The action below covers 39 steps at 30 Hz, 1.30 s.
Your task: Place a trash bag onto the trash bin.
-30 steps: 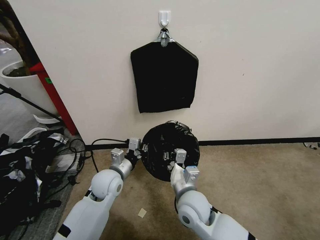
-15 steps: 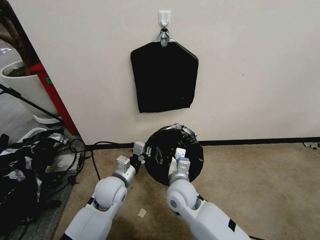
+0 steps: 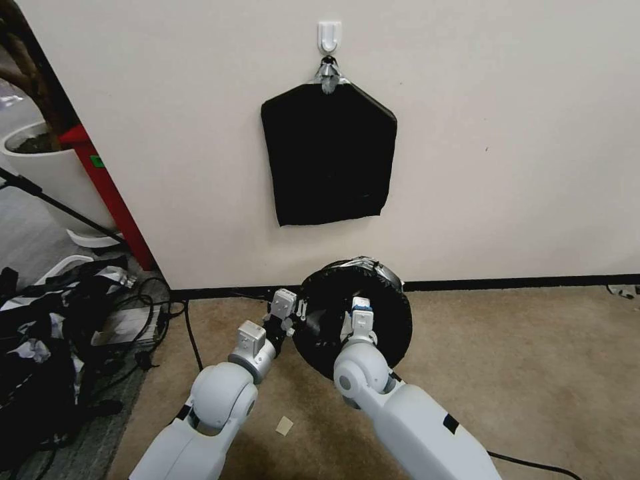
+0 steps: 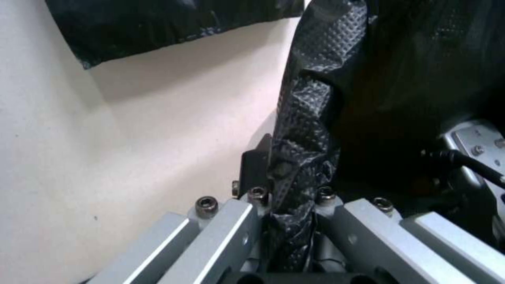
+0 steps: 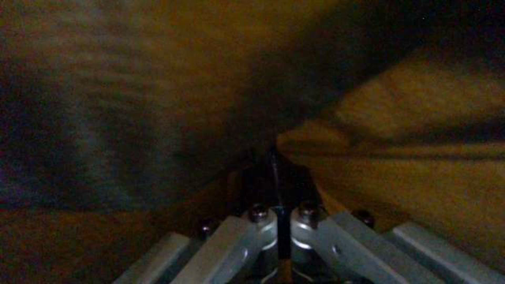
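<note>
**Bag stretched over bin by wall**

Trash bag (image 3: pixel 323 320) covers trash bin (image 3: pixel 383 272) on carpet (image 3: pixel 520 373), near wall. Left gripper (image 4: pixel 287 179) at bag's left edge, fingers clamped on plastic. Right gripper (image 3: pixel 360 317) inside bag mouth, fingers closed w/ thin film between.

trash bin (image 3: pixel 373 267) hidden under trash bag (image 3: pixel 393 320), right pincer (image 5: pixel 279 165) buried inside

Both arms reach forward and down, left gripper (image 3: pixel 298 319) and right gripper (image 5: pixel 277 173) each with fingers closed.
</note>
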Tool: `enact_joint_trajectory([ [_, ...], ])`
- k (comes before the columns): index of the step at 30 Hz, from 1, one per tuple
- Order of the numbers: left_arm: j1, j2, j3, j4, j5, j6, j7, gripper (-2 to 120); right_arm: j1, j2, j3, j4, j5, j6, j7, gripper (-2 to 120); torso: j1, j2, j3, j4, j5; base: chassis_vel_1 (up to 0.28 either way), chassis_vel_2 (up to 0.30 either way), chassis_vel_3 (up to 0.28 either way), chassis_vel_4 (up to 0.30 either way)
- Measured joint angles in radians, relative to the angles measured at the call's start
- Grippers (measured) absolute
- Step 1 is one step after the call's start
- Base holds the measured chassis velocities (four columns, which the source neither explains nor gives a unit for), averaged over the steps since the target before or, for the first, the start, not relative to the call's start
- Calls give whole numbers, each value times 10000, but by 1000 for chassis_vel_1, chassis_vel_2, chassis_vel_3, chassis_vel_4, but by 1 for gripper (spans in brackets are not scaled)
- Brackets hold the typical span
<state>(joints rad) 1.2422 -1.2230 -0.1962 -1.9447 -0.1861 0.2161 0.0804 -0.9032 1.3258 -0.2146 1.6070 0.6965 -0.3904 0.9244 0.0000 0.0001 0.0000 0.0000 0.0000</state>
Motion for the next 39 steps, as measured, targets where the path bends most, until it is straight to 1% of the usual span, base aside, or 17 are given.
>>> enact_joint_trajectory([
  [6,18,-29,47,-84,-44,190,5,1,-71,-144,0,120,-803,26,-258,0,0,0,0,0,1,0,0,0,0],
  [9,14,-67,49,-159,-352,647,-107,1,-401,-418,-72,715,-1739,-2,-841,0,0,0,0,1,0,0,0,0,0],
  [12,-29,-80,-2,-157,-703,1069,-364,1,-737,-689,-167,1394,-1888,-175,-1321,0,0,0,0,1,2,0,0,0,0],
  [13,-70,-82,-49,-121,-973,1343,-569,1,-986,-888,-210,1853,-1981,-269,-1687,7,0,0,-1,0,1,0,0,0,0],
  [14,-70,-82,-49,-121,-973,1343,-569,1,-986,-888,-210,1853,-1981,-269,-1687,7,0,0,-1,0,1,0,0,0,0],
  [18,-266,-47,-222,31,-2327,2433,-1582,1,-1955,-1792,-154,3549,-2740,-438,-3221,23,0,-2,0,0,2,0,0,0,0],
  [19,-266,-47,-222,31,-2327,2433,-1582,1,-1955,-1792,-154,3549,-2740,-438,-3221,23,0,-2,0,0,2,0,0,0,0],
  [20,-385,-14,-281,110,-3125,2876,-2148,1,-2286,-2128,-8,4237,-3253,-261,-3835,28,0,-2,-2,0,0,0,0,0,0],
  [23,-693,78,-341,377,-5042,3874,-3548,1,-2693,-2408,563,5037,-5166,1294,-5172,43,0,-1,-1,-1,-1,0,0,0,0],
  [24,-693,78,-341,377,-5042,3874,-3548,1,-2693,-2408,563,5037,-5166,1294,-5172,43,0,-1,-1,-1,-1,0,0,0,0],
  [26,-860,87,-391,552,-6225,4434,-4309,1,-2717,-2244,1033,5041,-6486,2412,-5751,52,-1,-2,-1,0,-1,0,0,0,0],
  [28,-993,51,-430,674,-7527,4950,-5086,1,-2688,-1954,1363,5007,-7124,3049,-5996,60,0,-1,0,1,2,0,0,0,0],
  [29,-993,51,-430,674,-7527,4950,-5086,1,-2688,-1954,1363,5007,-7124,3049,-5996,60,0,-1,0,1,2,0,0,0,0],
  [33,-1165,-59,-481,1007,-9449,5279,-6577,1,-2667,-1547,1515,4933,-7178,3247,-6031,79,0,-1,0,1,0,0,0,0,0],
  [34,-1165,-59,-481,1007,-9449,5279,-6577,1,-2667,-1547,1515,4933,-7178,3247,-6031,79,0,-1,0,1,0,0,0,0,0],
  [36,-1184,-78,-474,1144,-9749,5279,-6981,1,-2694,-1506,1491,4858,-7134,3233,-6024,89,0,-2,0,0,0,0,0,0,0],
  [39,-1147,-73,-454,1184,-9793,5273,-7078,7,-2711,-1496,1458,4808,-7072,3176,-6016,96,0,-1,0,0,-1,0,0,0,0],
])
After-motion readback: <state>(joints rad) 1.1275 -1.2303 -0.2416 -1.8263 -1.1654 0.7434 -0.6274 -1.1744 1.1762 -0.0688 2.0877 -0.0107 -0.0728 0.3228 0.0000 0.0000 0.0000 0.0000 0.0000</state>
